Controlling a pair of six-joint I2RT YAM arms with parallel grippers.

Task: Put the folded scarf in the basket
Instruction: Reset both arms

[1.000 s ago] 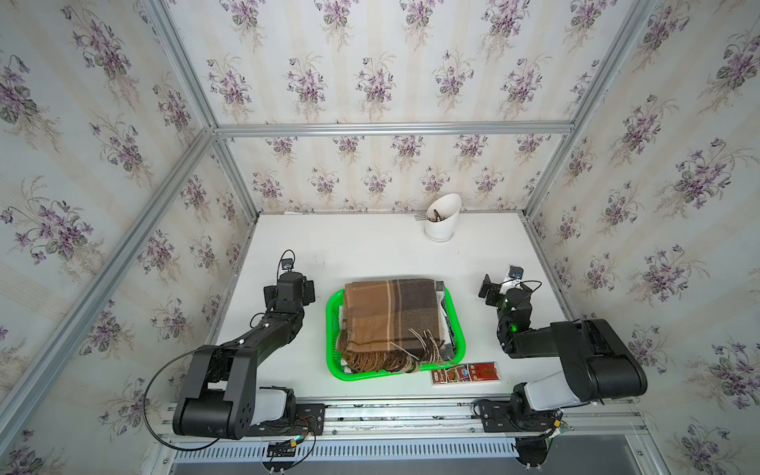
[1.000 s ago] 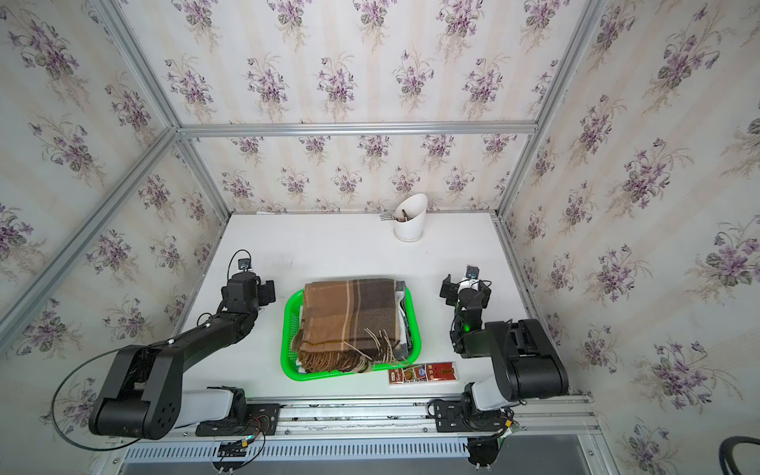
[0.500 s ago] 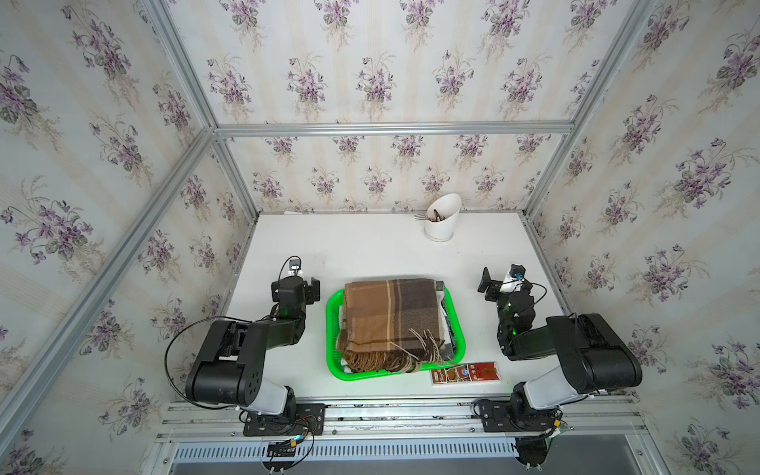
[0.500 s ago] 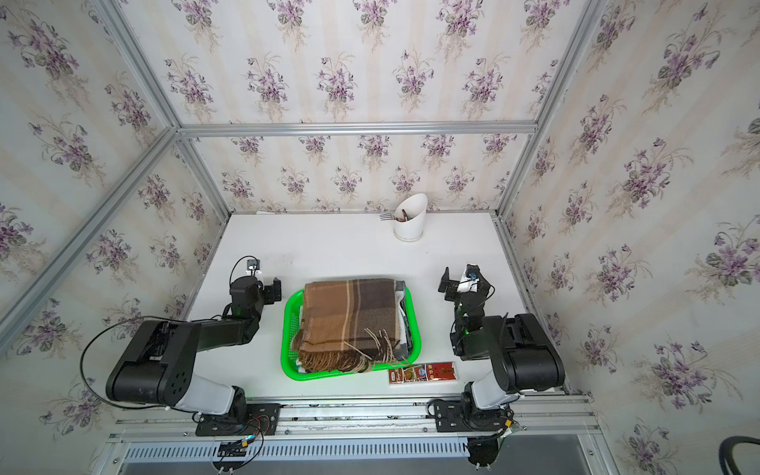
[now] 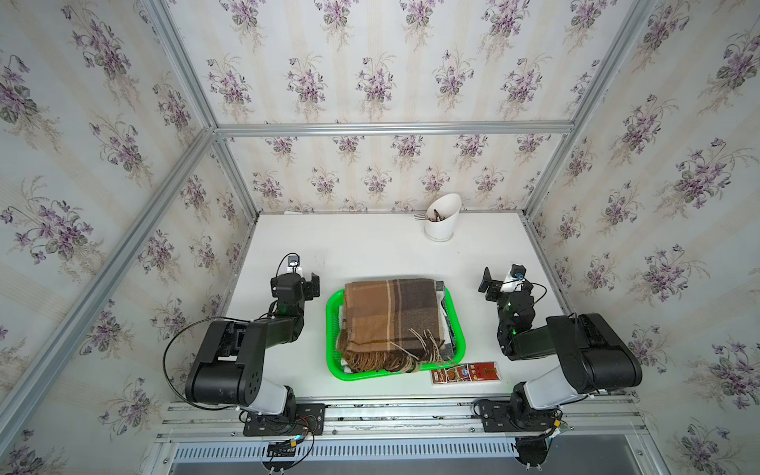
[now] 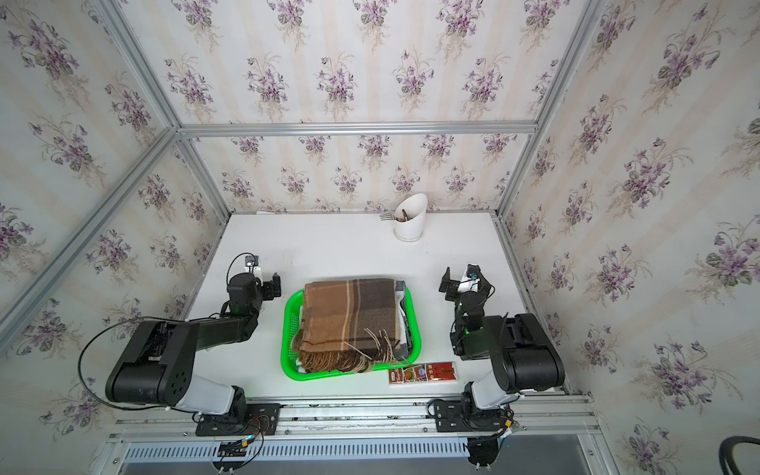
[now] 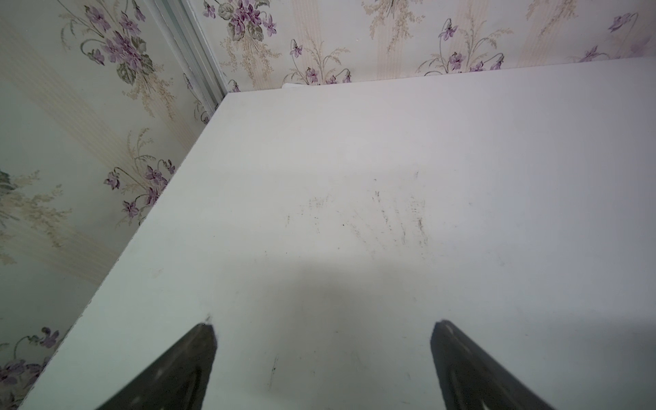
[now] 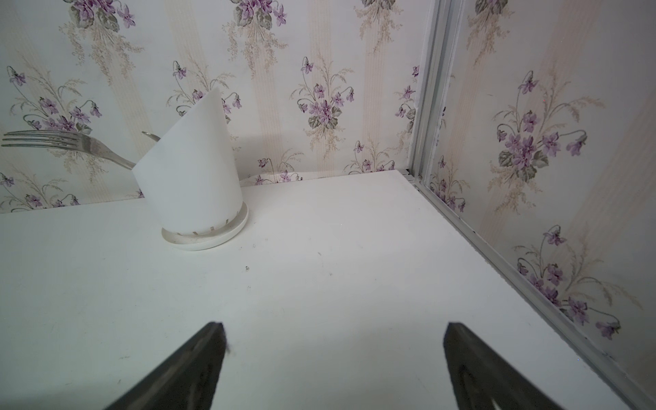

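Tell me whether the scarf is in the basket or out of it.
In. The folded brown plaid scarf lies flat inside the green basket, its fringe resting by the near rim.

Bright, even light, soft shadows, bent edges, nearby fingers (image 7: 184, 362) blurred

Floral wallpaper (image 5: 370, 61) w/ purple violets is covering every wall. Aluminium framing (image 5: 390, 128) is running along the corners & across the back. The white counter (image 5: 370, 251) is sitting under soft, even light, showing faint scuff marks (image 7: 401, 220).
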